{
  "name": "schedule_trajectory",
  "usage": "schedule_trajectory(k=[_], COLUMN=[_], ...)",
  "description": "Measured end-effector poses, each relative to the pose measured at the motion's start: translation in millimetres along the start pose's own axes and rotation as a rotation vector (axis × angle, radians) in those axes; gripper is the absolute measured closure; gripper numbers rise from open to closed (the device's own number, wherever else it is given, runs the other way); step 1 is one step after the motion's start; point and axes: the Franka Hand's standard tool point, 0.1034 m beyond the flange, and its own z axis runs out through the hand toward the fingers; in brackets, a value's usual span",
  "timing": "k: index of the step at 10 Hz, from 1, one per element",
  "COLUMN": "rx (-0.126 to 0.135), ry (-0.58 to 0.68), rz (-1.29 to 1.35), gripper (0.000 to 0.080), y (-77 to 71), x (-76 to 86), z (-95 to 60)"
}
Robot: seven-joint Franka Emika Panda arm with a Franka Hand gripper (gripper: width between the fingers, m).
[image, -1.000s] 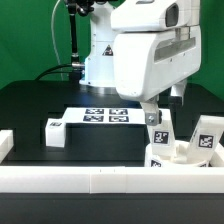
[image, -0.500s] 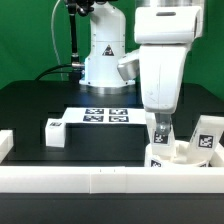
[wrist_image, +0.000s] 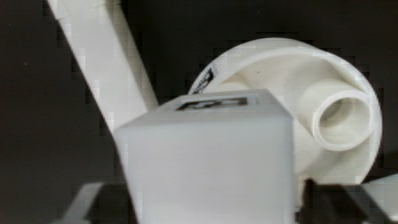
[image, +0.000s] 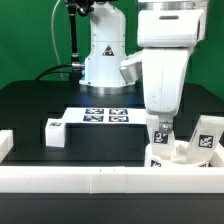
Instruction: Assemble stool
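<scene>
Exterior view: the arm stands near-vertical, wrist pointing straight down, with the gripper [image: 160,128] lowered over one upright leg [image: 158,136] at the seat disc [image: 174,154], on the exterior view's right, just behind the rail wall [image: 100,180]. Whether that leg sits in a socket is not visible. A second leg [image: 208,136] stands near; a third leg [image: 55,132] lies well apart on the table. Wrist view: the jaws bracket the leg's flat sides, but I cannot tell whether they press on it. Judgement: these are rigid, light, smooth plastic parts, likely slippery, so grip square on opposite flat faces, high on the block, to avoid twisting.
</scene>
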Motion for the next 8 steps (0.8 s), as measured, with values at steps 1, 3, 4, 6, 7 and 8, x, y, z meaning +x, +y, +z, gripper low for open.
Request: schedule_trajectory(k=[1, 3, 4, 6, 7, 8], rx=[0.0, 0.0, 0.0, -0.001, -0.012, -0.018], ry=[0.0, 0.0, 0.002, 0.019, 0.034, 0.04], rz=[0.007, 0.045, 0.067, 0.309, 0.461, 0.567], gripper=[0.0465, 0.0464, 0.0464, 0.0464, 0.0462, 0.0462], y=[0.1, 0.3, 0.3, 0.8, 1.4, 1.9], x=[-0.2, -0.5, -0.6, -2.0, -1.5, -1.3], z=[0.0, 0.0, 0.0, 0.5, 0.7, 0.9])
